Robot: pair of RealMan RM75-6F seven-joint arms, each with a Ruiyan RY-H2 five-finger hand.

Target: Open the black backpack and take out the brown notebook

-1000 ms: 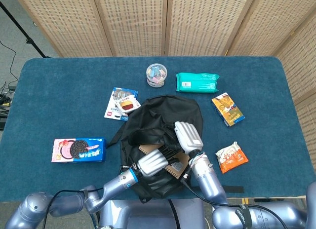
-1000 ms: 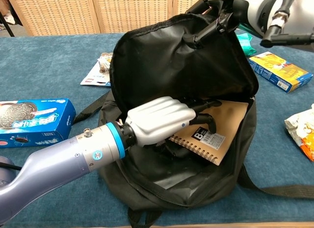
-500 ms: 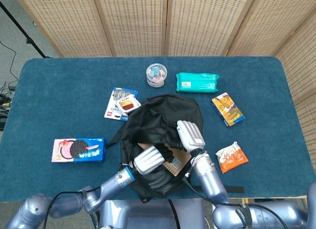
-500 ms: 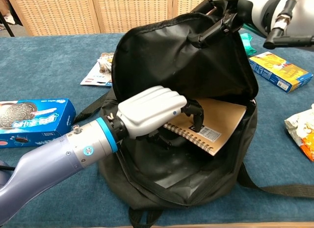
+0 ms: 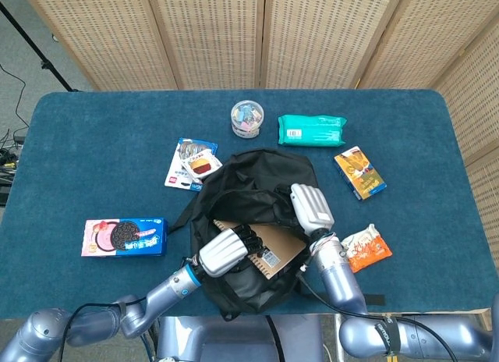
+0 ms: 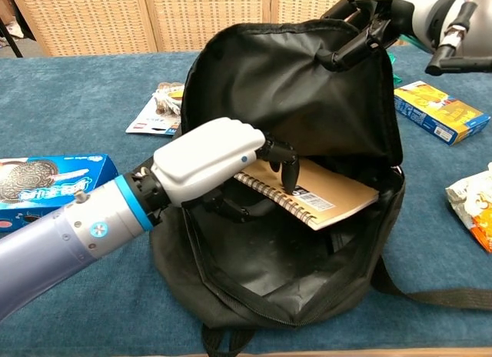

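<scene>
The left hand (image 6: 211,161) pinches the notebook (image 6: 323,191) by its spiral edge; the right hand (image 6: 361,30) grips the backpack (image 6: 292,103) flap. The notebook may slip or snag the rim.

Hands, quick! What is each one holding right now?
Left hand: grips the brown notebook inside the black backpack.
Right hand: holds up the backpack's flap.

backpack (image 6: 307,126) mouth wide open, lifted flap (image 6: 292,80) behind, cookie box (image 6: 46,189) well left
</scene>
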